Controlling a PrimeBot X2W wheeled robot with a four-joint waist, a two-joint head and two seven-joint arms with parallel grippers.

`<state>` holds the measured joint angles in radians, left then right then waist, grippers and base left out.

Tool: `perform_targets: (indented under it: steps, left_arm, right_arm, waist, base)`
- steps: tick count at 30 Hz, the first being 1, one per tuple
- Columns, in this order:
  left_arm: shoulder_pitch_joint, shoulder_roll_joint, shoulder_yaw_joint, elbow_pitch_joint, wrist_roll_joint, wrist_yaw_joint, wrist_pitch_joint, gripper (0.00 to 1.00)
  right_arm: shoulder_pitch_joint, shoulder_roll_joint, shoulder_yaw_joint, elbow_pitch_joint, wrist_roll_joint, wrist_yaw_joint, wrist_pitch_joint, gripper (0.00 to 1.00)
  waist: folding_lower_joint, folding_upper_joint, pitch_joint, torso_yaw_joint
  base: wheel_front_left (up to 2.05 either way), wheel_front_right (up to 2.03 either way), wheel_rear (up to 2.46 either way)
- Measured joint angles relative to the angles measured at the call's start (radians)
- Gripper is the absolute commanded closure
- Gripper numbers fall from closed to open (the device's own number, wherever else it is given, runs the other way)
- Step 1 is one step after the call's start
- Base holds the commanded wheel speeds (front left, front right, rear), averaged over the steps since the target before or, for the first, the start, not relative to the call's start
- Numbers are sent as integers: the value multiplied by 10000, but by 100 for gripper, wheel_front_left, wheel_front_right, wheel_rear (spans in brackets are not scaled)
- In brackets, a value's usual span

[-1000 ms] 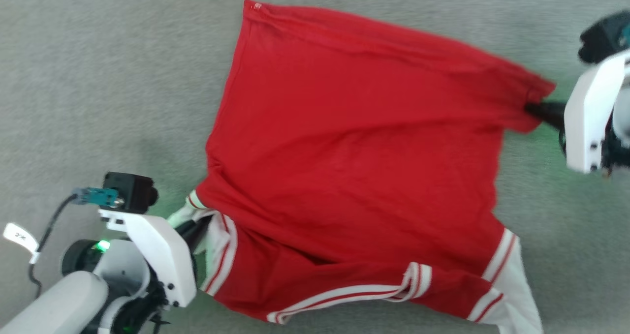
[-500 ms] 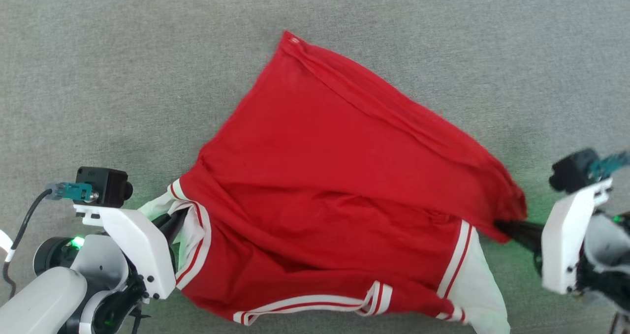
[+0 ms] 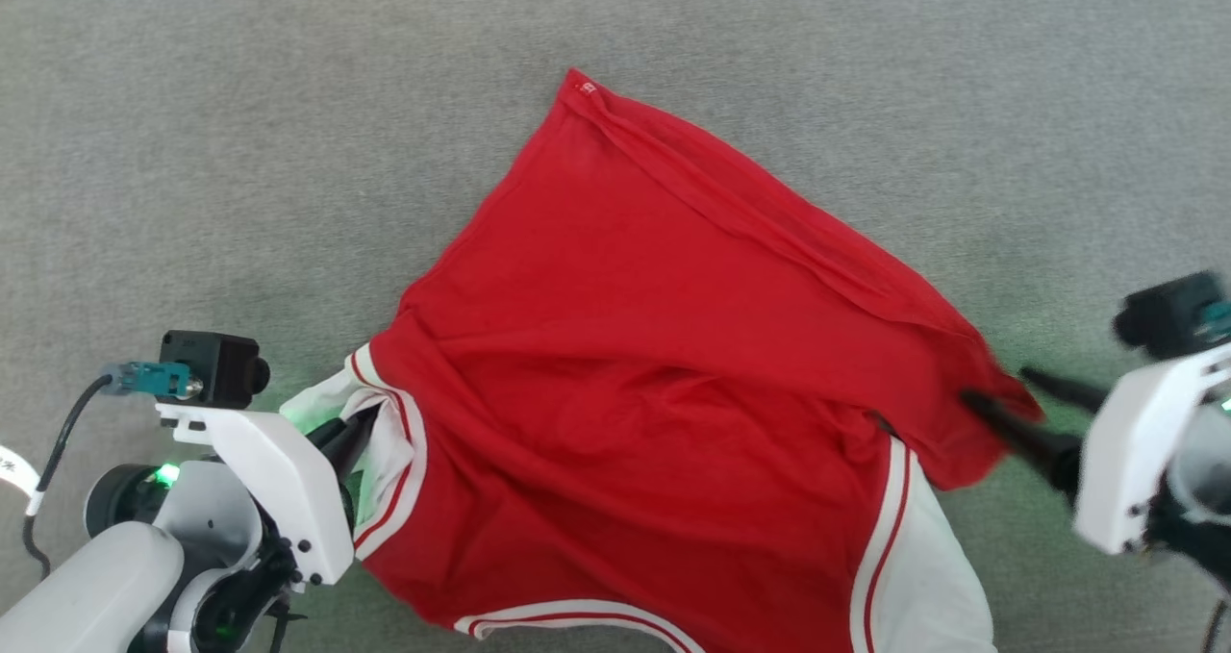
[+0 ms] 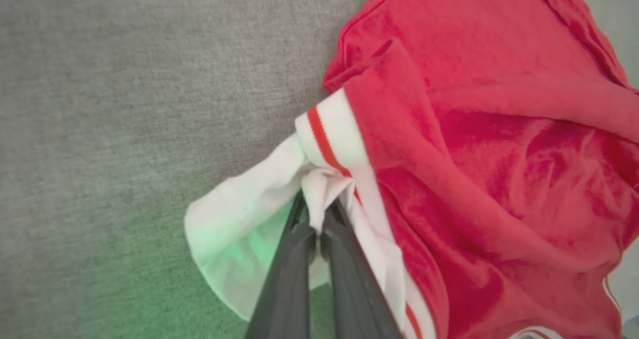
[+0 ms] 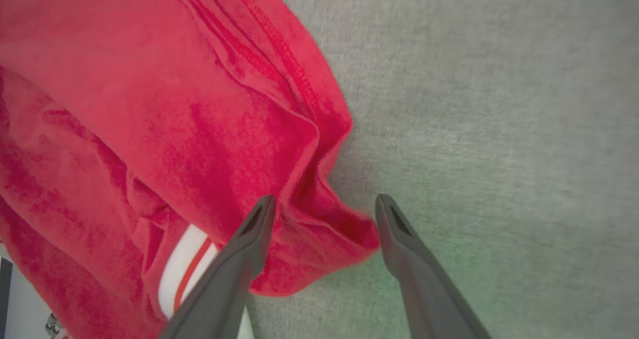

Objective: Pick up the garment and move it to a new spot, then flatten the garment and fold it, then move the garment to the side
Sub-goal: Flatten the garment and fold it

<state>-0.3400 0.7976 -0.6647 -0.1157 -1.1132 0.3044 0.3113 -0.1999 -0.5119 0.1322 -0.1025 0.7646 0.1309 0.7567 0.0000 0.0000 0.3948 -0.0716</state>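
On the grey textured surface (image 3: 240, 153) the red jersey T-shirt with white sleeves (image 3: 654, 364) lies spread. Right tool (image 5: 324, 199) now wide, hem corner (image 5: 344, 229) loose between its fingers; earlier I had it pinched. Left tool (image 4: 315, 205) still clamps the white sleeve (image 4: 234, 219).

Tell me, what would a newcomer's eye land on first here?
A bright red jersey T-shirt sprawls rumpled across the grey carpet, mid-picture in the head view. At lower left the left jaws pinch its white sleeve; at the right the right jaws stand open, a red hem corner between them.
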Motion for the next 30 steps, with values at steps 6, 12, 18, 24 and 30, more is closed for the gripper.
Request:
perform_targets:
  steps: [6, 12, 18, 24, 30]
  left_arm:
    - [-68, -221, -100, 56, 40, -138, -79, 100]
    - [-472, -585, -313, 232, 150, -389, -50, 100]
    - [-1078, -1162, -694, 631, 447, -748, 56, 100]
    - [-1498, -1687, -989, 1007, 589, -1064, 73, 100]
    - [-1856, -2213, -1235, 1442, 671, -1413, 48, 100]
  right_arm:
    - [-545, -88, -790, -1709, -84, 0, 219, 0]
    - [-2522, 44, -119, -1413, -476, 0, 35, 0]
    - [-4567, -19, 1381, 251, -527, 0, -278, 0]
    - [-5991, -79, 2614, 1835, -265, 0, -445, 0]
    - [-7310, -88, 4015, 3394, 224, 0, -391, 0]
  waist:
    - [0, 0, 85, 361]
    - [0, 0, 250, 910]
    - [0, 0, 428, 1695]
    - [0, 0, 564, 2384]
    - [0, 0, 713, 3085]
  base:
    - [0, 0, 0]
    - [0, 0, 0]
    - [0, 0, 0]
    - [0, 0, 0]
    - [0, 0, 0]
